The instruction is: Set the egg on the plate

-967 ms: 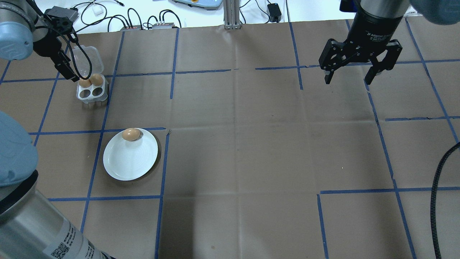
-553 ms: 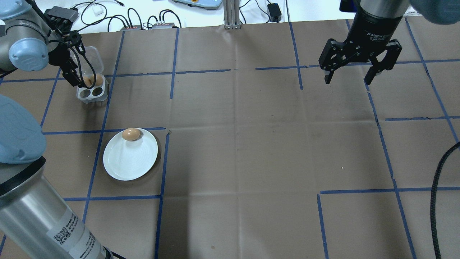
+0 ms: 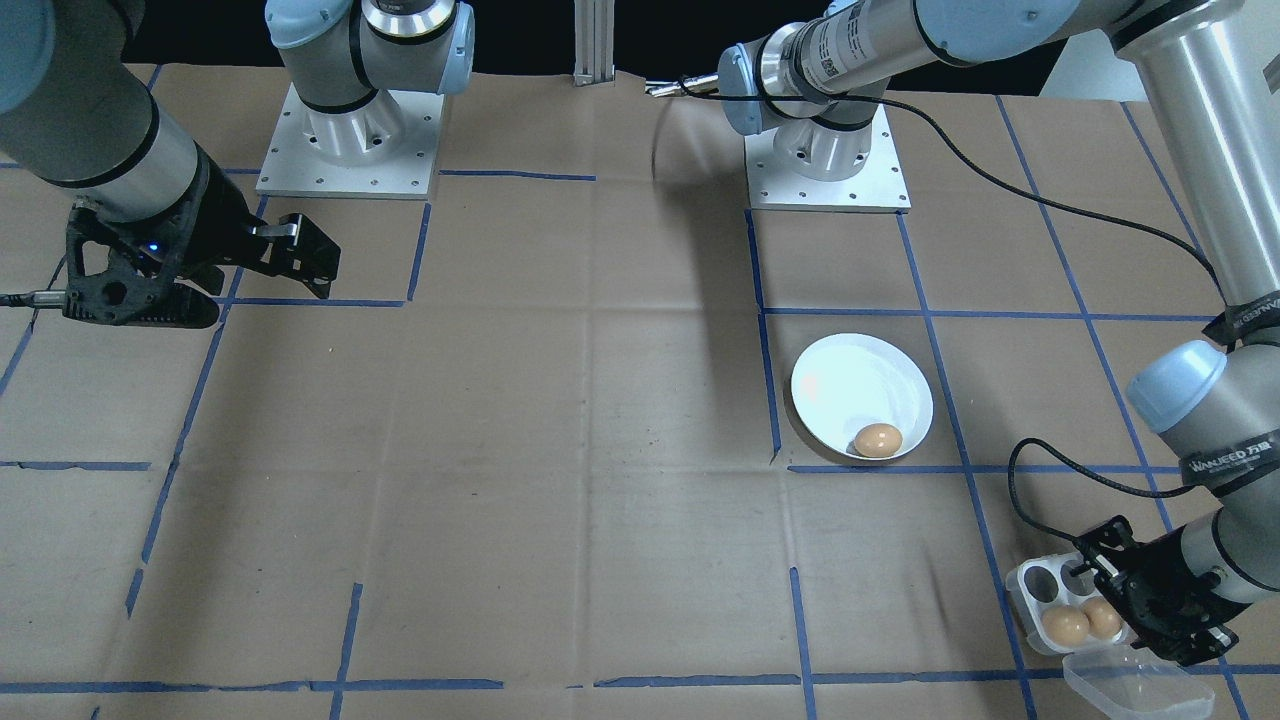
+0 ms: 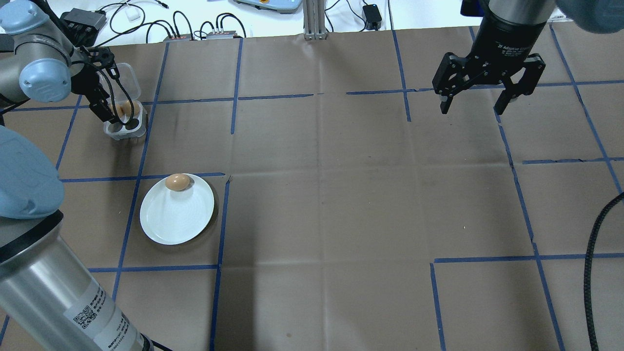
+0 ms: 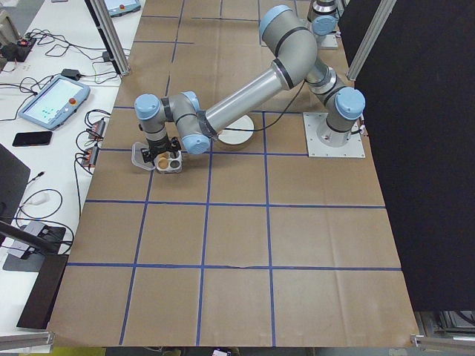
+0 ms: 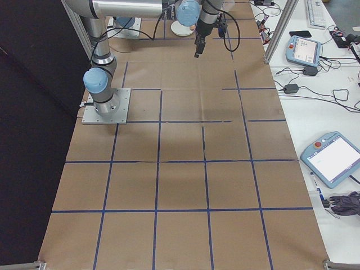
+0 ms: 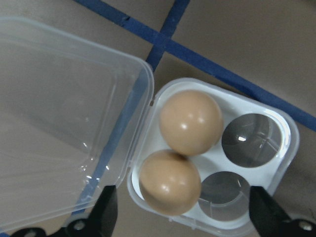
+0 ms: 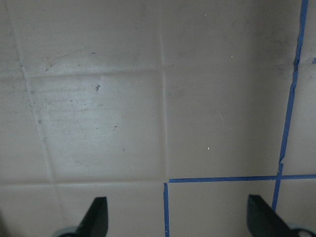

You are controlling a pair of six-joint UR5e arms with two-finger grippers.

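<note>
Bright, even overhead light, soft shadows under the plate (image 4: 176,214) (glare on its glaze), close wrist views slightly soft.

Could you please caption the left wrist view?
Open left gripper above the clear tray holding two brown eggs.

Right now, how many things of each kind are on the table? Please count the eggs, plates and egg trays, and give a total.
Eggs: 3, one on the plate, two in the tray
Plates: 1
Egg trays: 1
Total: 5
</note>
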